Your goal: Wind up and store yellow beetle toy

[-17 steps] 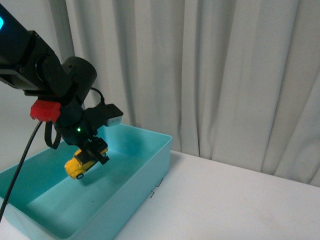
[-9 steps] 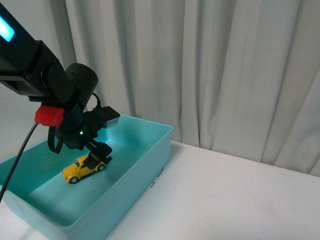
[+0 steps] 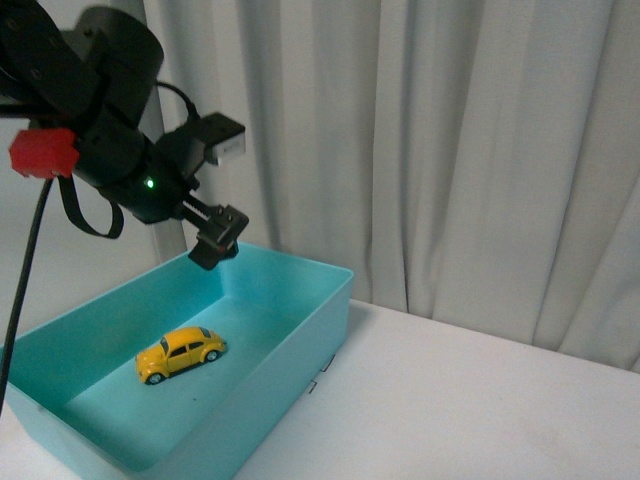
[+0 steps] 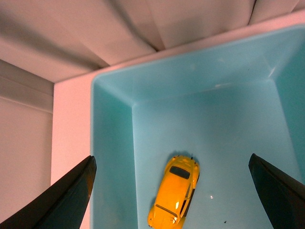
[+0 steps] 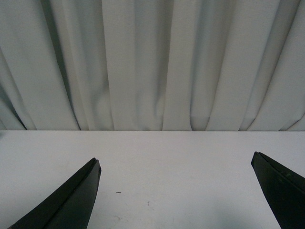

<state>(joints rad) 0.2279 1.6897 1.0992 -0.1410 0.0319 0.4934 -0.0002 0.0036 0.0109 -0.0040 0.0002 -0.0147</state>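
The yellow beetle toy (image 3: 181,353) rests on its wheels on the floor of a teal bin (image 3: 300,340), free of any grip. The left wrist view looks straight down on the yellow beetle toy (image 4: 175,197), lying well clear between the two dark fingers. My left gripper (image 3: 217,239) hangs open above the bin's far edge, well above the car. My right gripper (image 5: 176,191) is open too, with only bare white table (image 5: 171,167) between its fingers; it does not show in the front view.
The teal bin (image 4: 114,143) sits at the table's left end against pale curtains (image 3: 450,150). White tabletop (image 3: 450,410) stretches to the right of the bin. A black cable (image 3: 20,300) hangs from the left arm by the bin's left side.
The left gripper lowered the car into the bin and let it go. It has since risen clear toward the bin's far edge, and the car lies still on the floor.
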